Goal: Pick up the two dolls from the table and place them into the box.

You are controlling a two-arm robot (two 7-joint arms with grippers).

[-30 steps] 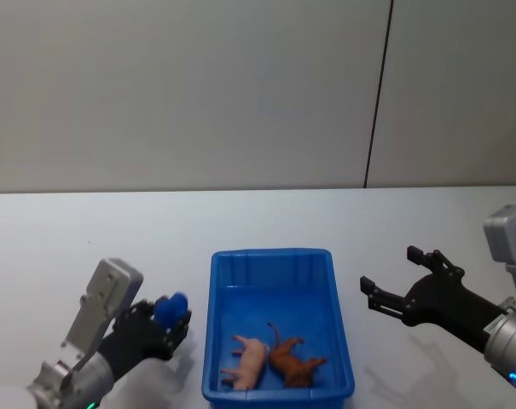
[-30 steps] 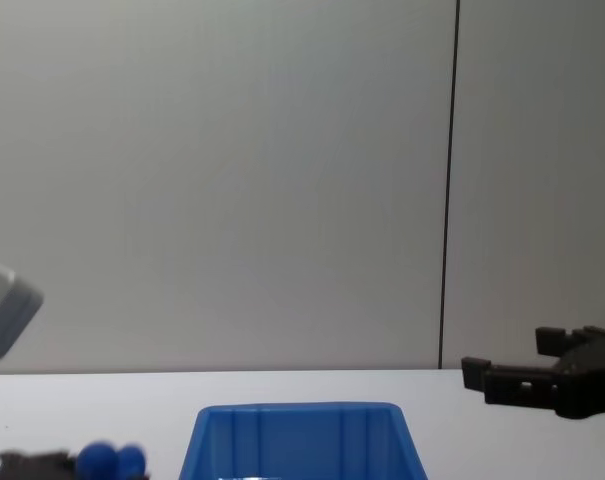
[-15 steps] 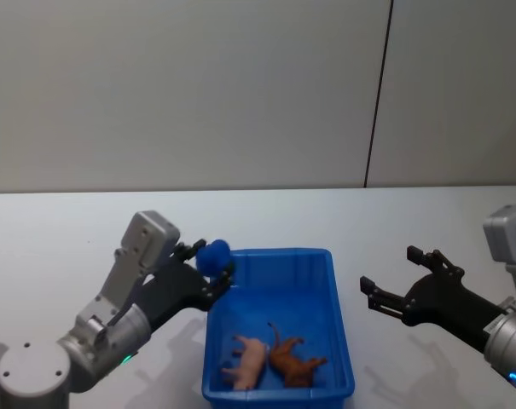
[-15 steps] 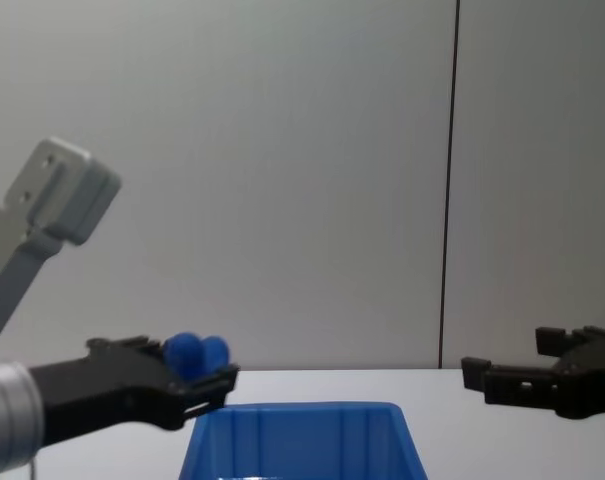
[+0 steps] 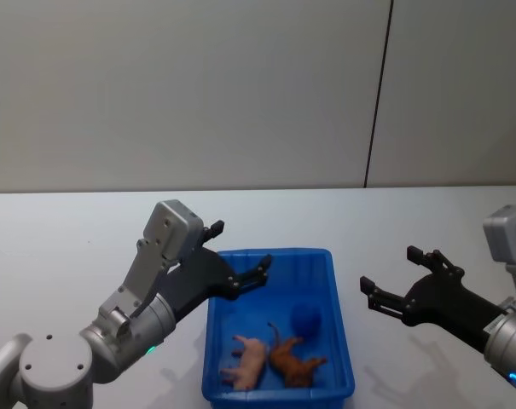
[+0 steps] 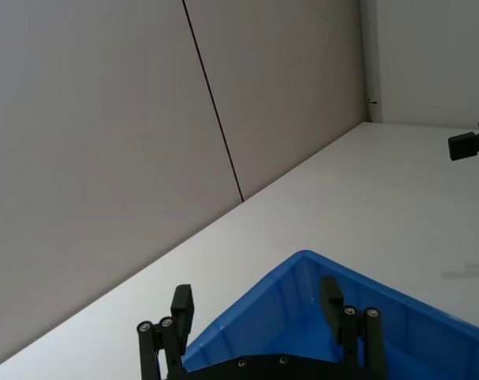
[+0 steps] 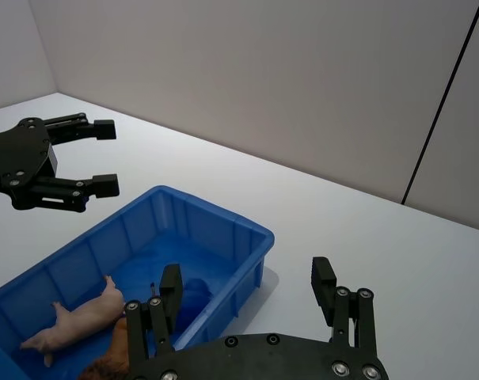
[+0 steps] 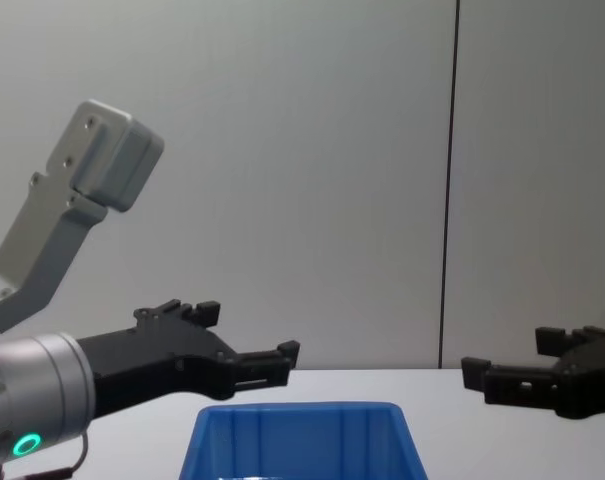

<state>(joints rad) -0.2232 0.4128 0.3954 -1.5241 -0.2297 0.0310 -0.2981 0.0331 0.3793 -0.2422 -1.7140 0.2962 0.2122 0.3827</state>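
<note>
Two dolls lie side by side in the near end of the blue box (image 5: 270, 254): a pink pig-like one (image 5: 247, 362) and a brown four-legged one (image 5: 293, 364). A small blue rounded toy (image 5: 306, 318) is in the box just beyond them, blurred. My left gripper (image 5: 239, 247) hangs open and empty above the box's far left corner. My right gripper (image 5: 392, 271) is open and empty above the table (image 5: 411, 213), right of the box. In the right wrist view I see the pink doll (image 7: 85, 321), the blue toy (image 7: 193, 293) and the left gripper (image 7: 104, 157).
The white table stretches wide on both sides of the box, and a grey wall with a dark vertical seam (image 5: 377, 94) stands behind it. In the chest view the box (image 8: 297, 445) sits low between the left gripper (image 8: 247, 330) and the right gripper (image 8: 507, 355).
My left gripper rose from the table at the box's left to above its far left corner and opened. The blue toy it held now lies in the box. The right arm stayed still.
</note>
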